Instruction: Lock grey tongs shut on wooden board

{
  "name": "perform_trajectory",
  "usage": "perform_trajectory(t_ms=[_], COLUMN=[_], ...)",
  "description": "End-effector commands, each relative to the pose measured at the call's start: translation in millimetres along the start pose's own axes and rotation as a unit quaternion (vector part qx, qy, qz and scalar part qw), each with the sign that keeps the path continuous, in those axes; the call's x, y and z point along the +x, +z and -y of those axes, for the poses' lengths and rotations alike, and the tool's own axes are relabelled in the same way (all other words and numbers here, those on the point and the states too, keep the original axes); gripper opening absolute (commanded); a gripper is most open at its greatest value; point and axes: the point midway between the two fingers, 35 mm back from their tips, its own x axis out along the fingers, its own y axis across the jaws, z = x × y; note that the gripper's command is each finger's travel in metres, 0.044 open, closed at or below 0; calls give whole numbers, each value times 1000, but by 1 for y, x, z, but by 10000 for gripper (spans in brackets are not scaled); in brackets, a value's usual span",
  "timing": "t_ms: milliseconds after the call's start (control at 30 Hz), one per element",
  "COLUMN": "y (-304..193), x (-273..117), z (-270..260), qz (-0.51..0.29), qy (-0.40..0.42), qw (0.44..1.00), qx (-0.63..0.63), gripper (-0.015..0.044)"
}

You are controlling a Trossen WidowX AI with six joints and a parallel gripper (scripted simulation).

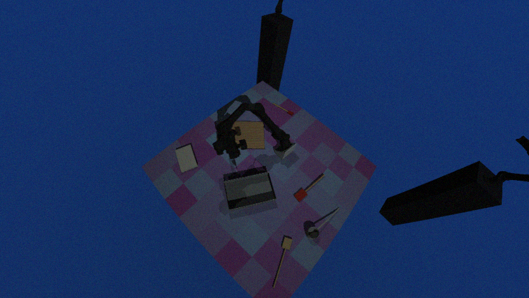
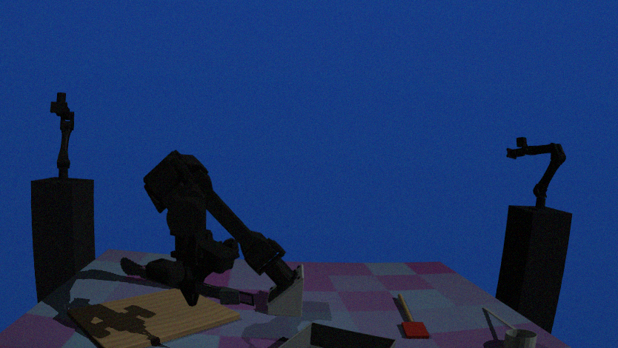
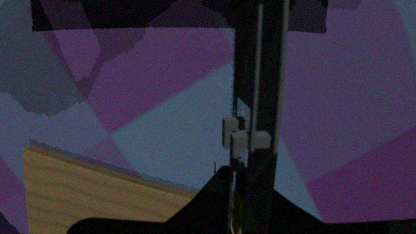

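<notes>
Patchwork counter (image 1: 240, 236) (image 2: 367, 298) (image 3: 165, 100) in pink and blue, dim blue surroundings; my jaws (image 1: 233, 157) (image 2: 191, 300) grip the grey tongs (image 2: 229, 295) (image 3: 270, 100), which jut out from between them.

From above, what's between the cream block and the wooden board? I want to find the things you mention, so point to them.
In the top view, the arm (image 1: 224, 143) (image 2: 187, 215) hangs there, hiding part of the board (image 1: 255, 135) (image 2: 194, 313) (image 3: 90, 195).
</notes>
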Motion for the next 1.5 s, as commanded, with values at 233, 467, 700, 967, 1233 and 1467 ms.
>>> perform_trajectory(t_ms=[233,467,700,967,1233,1467], y=[-25,-40,-54,-71,-87,-100], x=[-1,-1,-1,0,0,0], z=[-3,-5,-9,-13,-18,-23], qz=[5,6,6,6,5,5], qy=[0,2,4,5,6,7], qw=[972,929,867,776,665,553], qx=[237,371,498,631,747,833], gripper=[-150,-150,-150,-150,-150,-150])
